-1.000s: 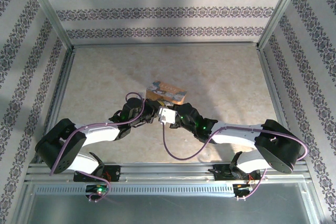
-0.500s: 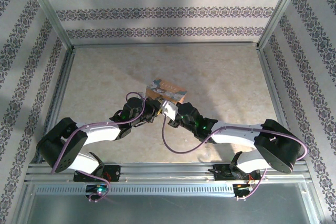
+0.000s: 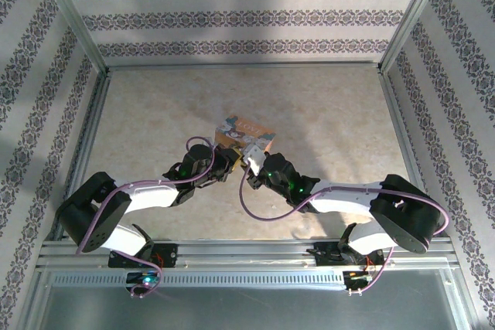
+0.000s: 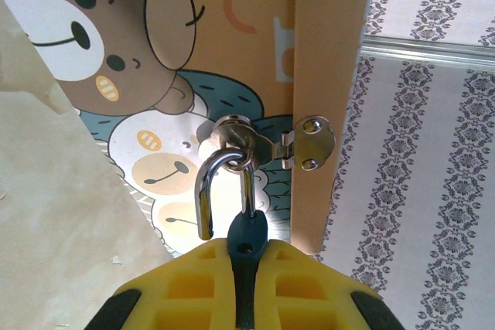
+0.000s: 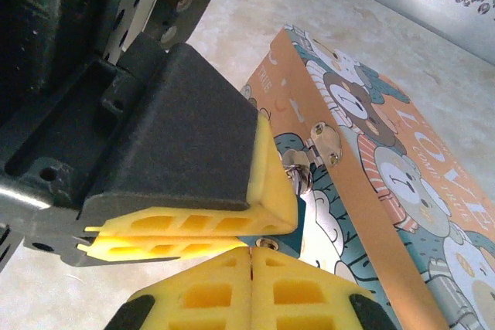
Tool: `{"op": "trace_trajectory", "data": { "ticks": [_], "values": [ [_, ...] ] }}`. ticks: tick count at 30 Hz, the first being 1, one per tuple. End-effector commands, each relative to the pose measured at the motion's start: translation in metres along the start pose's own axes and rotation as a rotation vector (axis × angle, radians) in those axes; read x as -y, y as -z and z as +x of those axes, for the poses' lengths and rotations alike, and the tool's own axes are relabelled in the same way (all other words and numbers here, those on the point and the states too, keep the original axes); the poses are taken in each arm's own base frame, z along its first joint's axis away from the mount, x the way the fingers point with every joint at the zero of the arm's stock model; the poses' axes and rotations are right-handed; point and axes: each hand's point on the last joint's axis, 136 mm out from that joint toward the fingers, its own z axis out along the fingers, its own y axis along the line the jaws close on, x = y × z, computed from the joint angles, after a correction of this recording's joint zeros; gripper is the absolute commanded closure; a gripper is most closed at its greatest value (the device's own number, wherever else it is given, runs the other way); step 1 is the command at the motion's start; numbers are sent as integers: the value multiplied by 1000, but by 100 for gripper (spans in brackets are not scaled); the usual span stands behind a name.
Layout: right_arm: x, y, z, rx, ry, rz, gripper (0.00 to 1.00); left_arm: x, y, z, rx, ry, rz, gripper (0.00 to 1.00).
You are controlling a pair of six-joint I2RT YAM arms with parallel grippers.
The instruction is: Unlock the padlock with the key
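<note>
The padlock (image 4: 247, 239) hangs from the box's (image 4: 329, 52) hasp (image 4: 305, 143), blue body pinched in your left gripper (image 4: 246, 287) — your right gripper (image 5: 251, 251), pads pressed together, has just closed in alongside, and the shackle is already open.

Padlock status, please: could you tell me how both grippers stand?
Left gripper shut on padlock, shackle hooked through box hasp. Right gripper shut, pads together, close beside the left's. Tight quarters at the lock.
</note>
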Motion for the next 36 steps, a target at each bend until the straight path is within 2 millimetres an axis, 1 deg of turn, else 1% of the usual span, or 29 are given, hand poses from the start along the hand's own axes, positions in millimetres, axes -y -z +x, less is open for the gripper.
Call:
{"op": "trace_trajectory", "data": {
  "ticks": [1, 13, 18, 20, 24, 31, 33, 36],
  "values": [
    [-13, 0, -20, 89, -49, -60, 100, 15, -2, 17, -54, -21, 49, 100],
    [-10, 2, -17, 83, -52, -48, 99, 13, -1, 17, -48, -23, 46, 100],
    [-7, 12, -17, 89, -47, -36, 79, 12, -1, 16, -46, -22, 45, 100],
    [-4, 19, -18, 94, -45, -26, 74, 11, 0, 16, -42, -25, 43, 100],
    [4, 35, -19, 97, -31, 2, 67, 9, 1, 15, -38, -32, 36, 100],
    [32, 65, -23, 115, -48, 113, 54, -1, 1, 15, -36, -54, 9, 100],
    [41, 72, -24, 118, -77, 139, 49, -5, 2, 15, -36, -63, -2, 100],
    [58, 81, -27, 94, -190, 161, 41, -13, 1, 14, -35, -73, -23, 100]
  ]
}}
